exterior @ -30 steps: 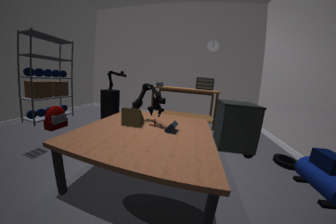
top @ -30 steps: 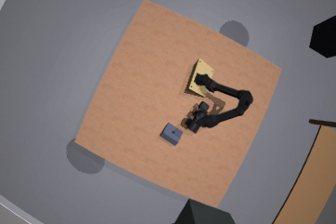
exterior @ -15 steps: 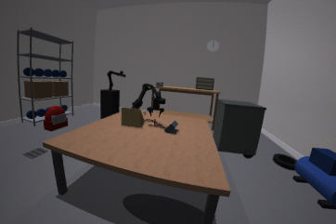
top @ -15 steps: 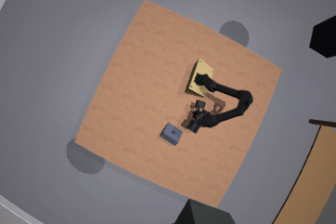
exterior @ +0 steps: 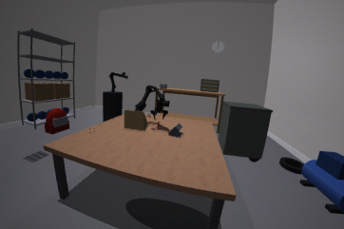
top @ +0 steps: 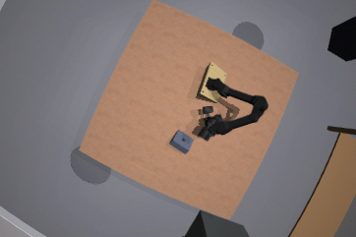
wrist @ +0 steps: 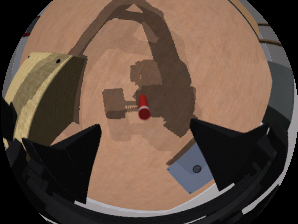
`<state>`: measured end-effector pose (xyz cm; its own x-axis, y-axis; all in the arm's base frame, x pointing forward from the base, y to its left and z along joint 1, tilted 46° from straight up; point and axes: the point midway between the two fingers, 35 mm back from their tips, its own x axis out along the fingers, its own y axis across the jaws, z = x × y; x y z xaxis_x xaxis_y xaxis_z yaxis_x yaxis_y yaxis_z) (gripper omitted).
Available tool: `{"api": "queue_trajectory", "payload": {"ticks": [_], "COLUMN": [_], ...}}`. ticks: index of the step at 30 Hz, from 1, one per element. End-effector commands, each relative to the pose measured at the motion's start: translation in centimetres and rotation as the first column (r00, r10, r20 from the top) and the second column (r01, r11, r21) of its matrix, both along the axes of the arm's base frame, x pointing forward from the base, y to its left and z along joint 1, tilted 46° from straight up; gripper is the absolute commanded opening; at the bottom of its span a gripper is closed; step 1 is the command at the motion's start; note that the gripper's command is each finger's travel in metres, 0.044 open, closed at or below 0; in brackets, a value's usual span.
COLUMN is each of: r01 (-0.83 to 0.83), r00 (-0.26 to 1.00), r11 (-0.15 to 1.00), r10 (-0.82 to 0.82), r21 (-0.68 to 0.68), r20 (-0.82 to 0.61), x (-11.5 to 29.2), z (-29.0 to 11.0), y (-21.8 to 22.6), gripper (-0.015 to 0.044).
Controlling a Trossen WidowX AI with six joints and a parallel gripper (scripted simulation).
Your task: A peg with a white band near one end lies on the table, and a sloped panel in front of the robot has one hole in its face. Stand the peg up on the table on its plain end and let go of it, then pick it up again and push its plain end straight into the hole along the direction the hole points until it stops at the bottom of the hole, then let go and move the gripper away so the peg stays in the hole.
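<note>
The peg is red and sits on the bench, right in the middle of the wrist view. It looks very short from above, so it may be standing up, but I cannot tell for sure. Its white band is too small to see. The tool hangs above the peg, wide open, with nothing between its two dark fingers. The blue panel with its hole is near the peg, just beside the tool. The tan block under the arm is on the other side.
</note>
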<state>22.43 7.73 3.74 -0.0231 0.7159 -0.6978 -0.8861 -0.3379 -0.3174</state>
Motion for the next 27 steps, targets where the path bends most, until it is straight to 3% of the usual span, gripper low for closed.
{"api": "queue_trajectory", "payload": {"ticks": [1,13,27], "r01": [-0.061,-0.269,-0.473], "r00": [0.996,0.924,0.743], "r11": [0.998,0.963,0.875], "r10": [0.06,0.266,0.461], "r21": [0.004,-0.025,-0.108], "r20": [0.061,0.276,0.485], "x": [-0.04,-0.06,-0.08], "z": [-0.04,-0.17,-0.3], "y": [0.12,0.27,0.42], "gripper": [0.044,0.044,0.044]}}
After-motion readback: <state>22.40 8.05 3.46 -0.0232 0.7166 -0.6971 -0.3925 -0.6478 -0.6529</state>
